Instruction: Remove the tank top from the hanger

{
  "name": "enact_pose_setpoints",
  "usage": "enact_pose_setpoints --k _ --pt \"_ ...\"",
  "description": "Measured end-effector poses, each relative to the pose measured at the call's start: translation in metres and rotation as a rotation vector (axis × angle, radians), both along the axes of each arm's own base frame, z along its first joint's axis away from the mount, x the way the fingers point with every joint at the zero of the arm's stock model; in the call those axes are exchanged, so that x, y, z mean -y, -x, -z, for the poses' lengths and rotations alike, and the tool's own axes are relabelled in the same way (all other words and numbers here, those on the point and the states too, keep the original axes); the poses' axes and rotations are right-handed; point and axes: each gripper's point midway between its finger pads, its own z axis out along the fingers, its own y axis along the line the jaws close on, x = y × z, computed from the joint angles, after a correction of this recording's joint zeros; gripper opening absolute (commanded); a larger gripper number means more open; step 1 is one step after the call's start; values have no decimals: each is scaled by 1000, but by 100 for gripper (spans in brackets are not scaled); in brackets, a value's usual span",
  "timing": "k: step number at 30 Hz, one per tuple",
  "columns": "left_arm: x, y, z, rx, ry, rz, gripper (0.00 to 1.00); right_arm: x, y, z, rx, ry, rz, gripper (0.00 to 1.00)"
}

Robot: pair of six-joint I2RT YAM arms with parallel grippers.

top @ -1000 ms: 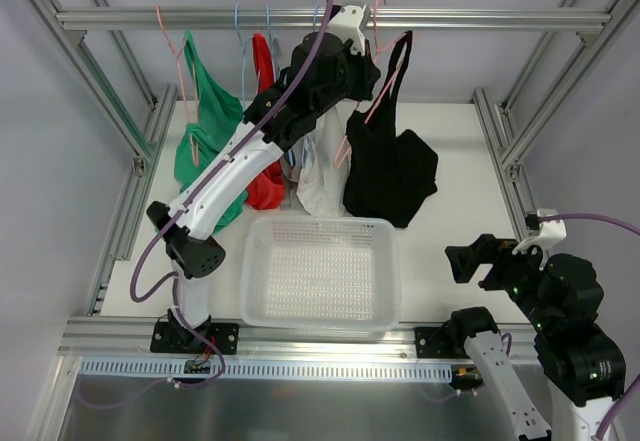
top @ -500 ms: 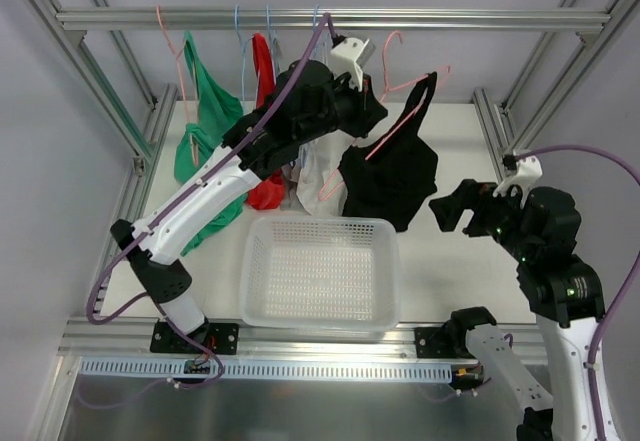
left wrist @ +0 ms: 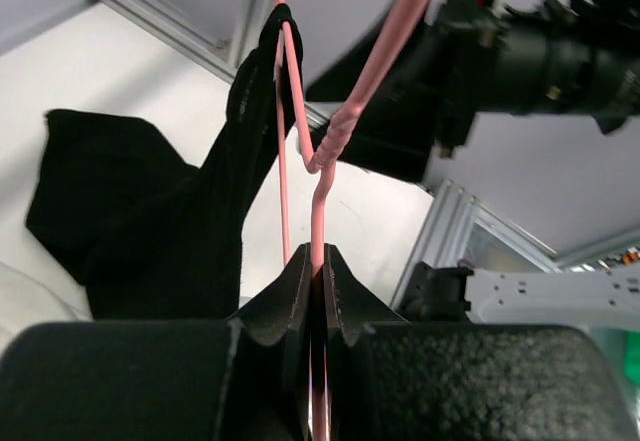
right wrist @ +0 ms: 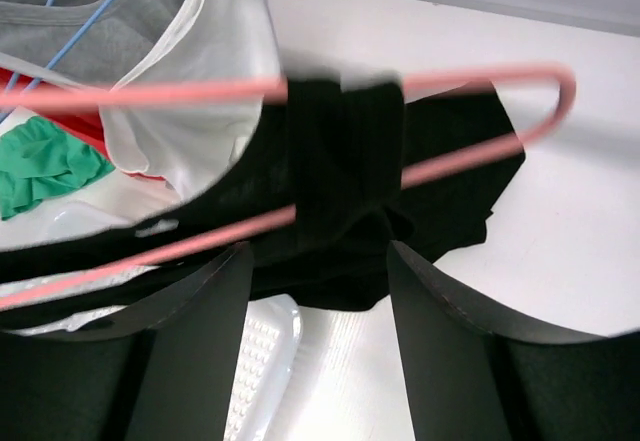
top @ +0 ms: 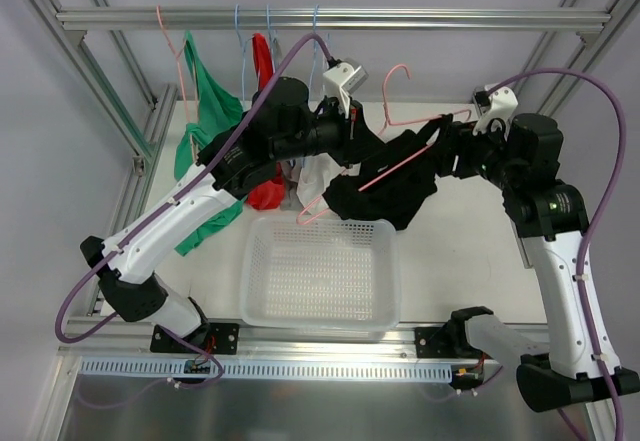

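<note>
The black tank top [top: 385,186] hangs on the pink hanger [top: 400,161], held off the rail above the table. My left gripper [top: 352,133] is shut on the hanger's wire neck; in the left wrist view the pink wire [left wrist: 318,211] is pinched between the shut jaws and the black top [left wrist: 170,211] hangs left. My right gripper [top: 448,149] is open at the hanger's right end, by the top's strap. In the right wrist view the hanger [right wrist: 480,156] and black fabric [right wrist: 350,181] lie just beyond my open fingers [right wrist: 190,341].
A white mesh basket [top: 320,306] sits on the table below the top. A green top [top: 205,121], a red top [top: 264,186] and a white garment [top: 318,176] hang on the rail [top: 300,19] at the back left. Frame posts stand at both sides.
My left gripper has carried the hanger and black top off the rail, forward, tilting the hanger. My right arm has risen from the near right and reached the hanger's right end.
</note>
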Motion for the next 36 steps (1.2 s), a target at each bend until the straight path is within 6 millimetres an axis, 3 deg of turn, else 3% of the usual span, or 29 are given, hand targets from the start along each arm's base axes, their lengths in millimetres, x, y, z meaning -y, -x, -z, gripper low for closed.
enact_pose_setpoints --k 7,9,10,11,17,24,28,30,33,36 --pt "5 12 13 -50 -9 66 0 4 -20 -7 47 34 26 39" --pt "6 14 13 -58 -7 75 0 7 -24 -11 72 45 43 19" --pt "6 14 13 -61 -6 78 0 9 -26 -13 82 50 54 2" --pt "6 15 13 -61 -5 79 0 12 -28 -14 91 58 65 0" --pt "5 16 17 -66 -12 79 0 42 -37 -17 99 70 192 0" --pt "8 22 15 -66 -8 124 0 128 -56 -27 82 44 562 0" --pt "29 16 -21 -8 56 179 0 177 -74 -38 60 -34 731 0" --pt "41 8 -41 29 98 187 0 197 -74 -31 30 -94 787 0" --pt "62 -8 -69 79 187 185 0 213 -60 -27 -4 -166 841 0" --pt "87 -27 -86 112 293 179 0 218 -30 -40 19 -235 883 0"
